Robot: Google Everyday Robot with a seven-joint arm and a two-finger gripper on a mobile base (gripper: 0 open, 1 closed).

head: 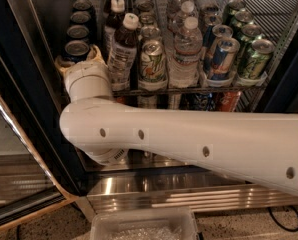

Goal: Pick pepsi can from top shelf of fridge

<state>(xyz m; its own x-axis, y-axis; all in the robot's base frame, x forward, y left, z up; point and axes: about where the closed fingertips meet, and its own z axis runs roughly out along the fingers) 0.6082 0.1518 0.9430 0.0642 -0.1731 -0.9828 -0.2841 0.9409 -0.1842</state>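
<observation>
Far left: the glass door [14,184] stood swung open beside the dark frame of the fridge [29,94].

At the left end of the top shelf [281,14], a lane of dark cans with silver tops ran front to back. The frontmost, the pepsi can [76,49], sat at the shelf's front left corner.

The gripper [78,60] was at that same corner, right up against the pepsi can, its white wrist in front of the shelf's front edge. Grip state: cannot tell, because the wrist hid where the gripper met the can.

Next lane right: a brown bottle [123,51] with a white cap, just beside the wrist. Then along the front edge came a pale green can [152,65], water bottles [187,54], a blue-and-silver can [222,59] and, at the front right corner, green cans [255,59].

Under the front edge, a red can [229,100] showed on the rack below.

The white arm [199,141] ran from the right side across to the wrist, covering much of the lower rack.

Bottom centre: a clear plastic bin [144,224] in front of the steel base.
</observation>
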